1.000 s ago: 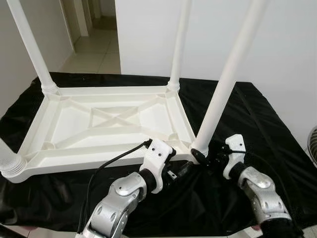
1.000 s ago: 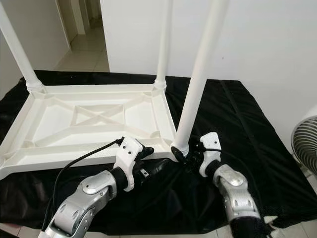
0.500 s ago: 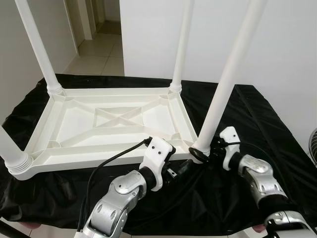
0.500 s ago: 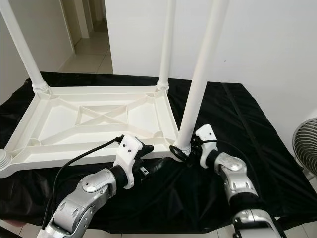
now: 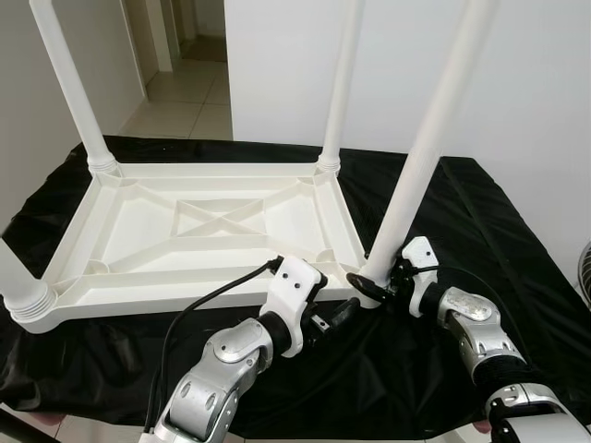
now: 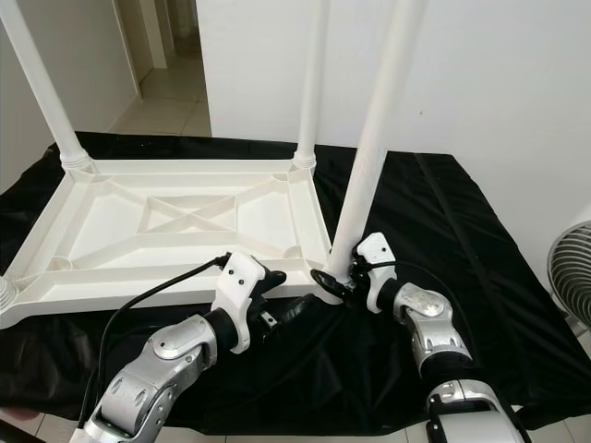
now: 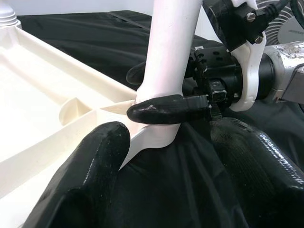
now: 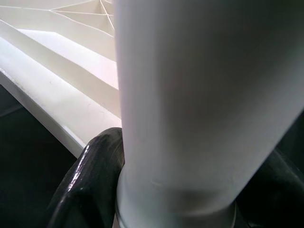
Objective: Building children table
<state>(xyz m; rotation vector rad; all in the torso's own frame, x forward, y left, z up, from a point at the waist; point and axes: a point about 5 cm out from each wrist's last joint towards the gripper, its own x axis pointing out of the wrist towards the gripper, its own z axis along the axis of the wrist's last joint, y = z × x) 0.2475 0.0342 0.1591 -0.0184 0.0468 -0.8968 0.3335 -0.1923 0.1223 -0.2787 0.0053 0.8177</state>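
The right hand (image 5: 369, 284) pinches the base of the near leg (image 5: 423, 166) of the upturned white children's table (image 5: 199, 235) — the left hand (image 5: 340, 312), fingers spread, hovers just beside that corner over the black-draped surface (image 5: 489, 231).

The near-right table leg (image 5: 427, 152) runs past the frame's upper edge, as do the far-right leg (image 5: 338, 83) and far-left leg (image 5: 66, 83). The near-left leg (image 5: 18, 286), at 9 o'clock, is cut by the left edge. The socket joint under the near-right leg is masked by the right gripper (image 7: 166, 92). The fan (image 6: 571, 277), at 3 o'clock, is partly cropped. The black cloth (image 5: 480, 221) conceals its supporting surface.
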